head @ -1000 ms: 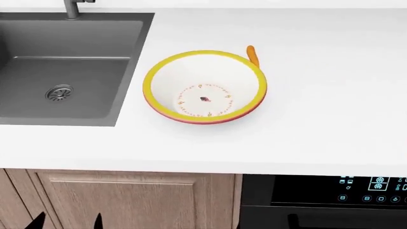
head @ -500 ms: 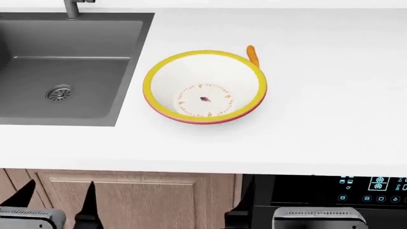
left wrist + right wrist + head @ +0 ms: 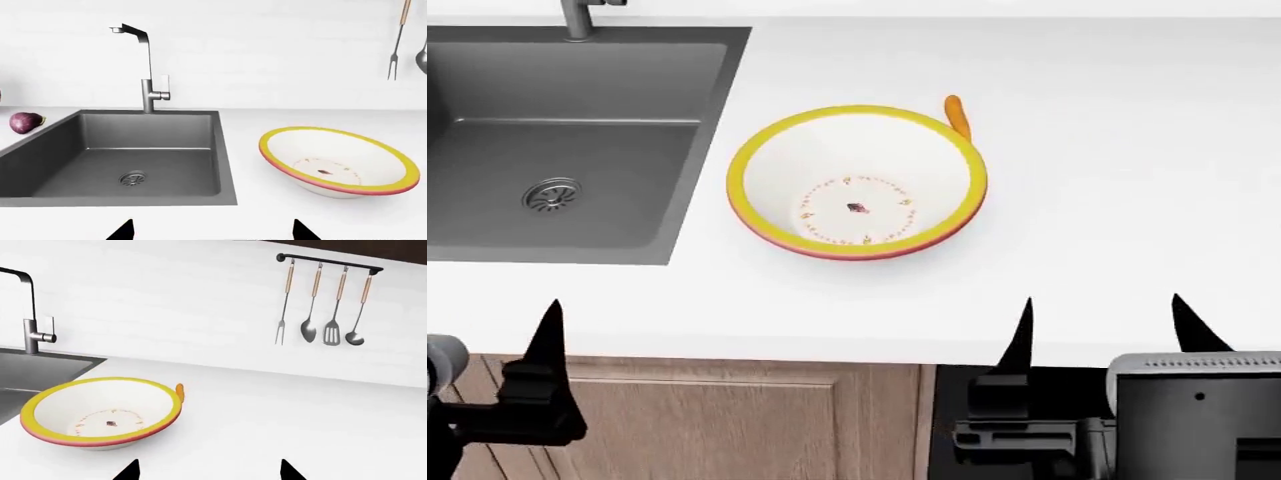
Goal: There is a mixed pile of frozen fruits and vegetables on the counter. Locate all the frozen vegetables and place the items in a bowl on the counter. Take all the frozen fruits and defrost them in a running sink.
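Left wrist: sink (image 3: 120, 155) with the red onion on the counter (image 3: 247, 150) beside it, bowl (image 3: 339, 162) empty. Head view: carrot (image 3: 958, 117) touches the bowl's far rim — both grippers, left (image 3: 487, 320) and right (image 3: 1101, 325), spread open, holding nothing. Right wrist: carrot tip peeks behind the bowl.

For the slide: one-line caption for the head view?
Both grippers open at the counter edge; empty bowl, carrot behind it, sink dry.

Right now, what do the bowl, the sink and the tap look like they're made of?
The bowl looks like glazed ceramic or hard plastic: smooth white inside, painted marks, yellow rim. The sink looks like matte dark grey stone or coated metal, with no shine, and a shiny metal drain. The tap looks like brushed grey metal.
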### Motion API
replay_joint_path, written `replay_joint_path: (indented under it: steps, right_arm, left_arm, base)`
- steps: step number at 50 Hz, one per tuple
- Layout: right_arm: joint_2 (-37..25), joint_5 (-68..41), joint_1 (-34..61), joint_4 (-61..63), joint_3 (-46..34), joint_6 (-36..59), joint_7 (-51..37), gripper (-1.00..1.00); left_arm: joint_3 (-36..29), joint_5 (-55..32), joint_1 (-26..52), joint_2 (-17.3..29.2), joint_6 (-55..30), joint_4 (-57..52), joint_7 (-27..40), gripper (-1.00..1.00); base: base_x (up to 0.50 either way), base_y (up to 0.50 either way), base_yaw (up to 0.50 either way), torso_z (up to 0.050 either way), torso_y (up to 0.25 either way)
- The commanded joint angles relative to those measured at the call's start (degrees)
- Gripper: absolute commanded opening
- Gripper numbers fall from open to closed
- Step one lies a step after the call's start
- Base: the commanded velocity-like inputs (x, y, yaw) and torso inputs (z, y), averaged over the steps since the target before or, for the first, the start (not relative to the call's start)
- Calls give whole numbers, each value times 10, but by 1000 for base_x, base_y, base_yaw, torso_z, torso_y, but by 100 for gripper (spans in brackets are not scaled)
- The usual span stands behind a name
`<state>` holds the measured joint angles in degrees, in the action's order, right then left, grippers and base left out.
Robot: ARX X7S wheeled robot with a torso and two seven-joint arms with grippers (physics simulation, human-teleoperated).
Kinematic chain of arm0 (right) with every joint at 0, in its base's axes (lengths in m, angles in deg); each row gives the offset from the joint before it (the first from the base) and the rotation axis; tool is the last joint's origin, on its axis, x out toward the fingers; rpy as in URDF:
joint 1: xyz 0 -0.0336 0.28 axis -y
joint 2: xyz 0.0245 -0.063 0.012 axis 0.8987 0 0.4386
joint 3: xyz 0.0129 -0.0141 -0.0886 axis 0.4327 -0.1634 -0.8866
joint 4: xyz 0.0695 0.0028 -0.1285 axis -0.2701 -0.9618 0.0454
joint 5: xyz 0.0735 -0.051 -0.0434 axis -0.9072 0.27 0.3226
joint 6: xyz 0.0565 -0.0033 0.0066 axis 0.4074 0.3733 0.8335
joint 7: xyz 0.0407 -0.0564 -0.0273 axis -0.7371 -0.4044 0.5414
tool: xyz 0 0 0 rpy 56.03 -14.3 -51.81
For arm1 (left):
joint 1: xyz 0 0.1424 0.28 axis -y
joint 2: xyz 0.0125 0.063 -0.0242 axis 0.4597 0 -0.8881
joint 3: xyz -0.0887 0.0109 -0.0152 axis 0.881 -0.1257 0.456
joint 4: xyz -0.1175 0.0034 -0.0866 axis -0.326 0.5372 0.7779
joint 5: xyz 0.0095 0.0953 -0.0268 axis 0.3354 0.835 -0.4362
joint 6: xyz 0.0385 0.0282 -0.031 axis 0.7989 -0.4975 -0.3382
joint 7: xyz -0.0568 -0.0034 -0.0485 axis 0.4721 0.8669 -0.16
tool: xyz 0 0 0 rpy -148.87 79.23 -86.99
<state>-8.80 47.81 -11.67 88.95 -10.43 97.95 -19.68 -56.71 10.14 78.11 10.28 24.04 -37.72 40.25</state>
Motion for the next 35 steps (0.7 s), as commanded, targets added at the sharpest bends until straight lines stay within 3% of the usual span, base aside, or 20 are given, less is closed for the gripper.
replay_joint_path:
  steps: [1,12,35]
  right_arm:
    - [-7,-45,10,44,57,78,6,100]
    - [-25,-36,6,41,48,77,3,100]
    - [-34,-29,2,47,42,66,-7,100]
  left_arm:
    - [24,-28,16,16,-48,-29,6,100]
    - [31,-29,17,22,-44,-19,6,100]
    - [30,-31,12,28,-36,-5,6,100]
  base:
    - [0,0,0,0,0]
    - [33,0,0,0,0]
    - [414,0,0,0,0]
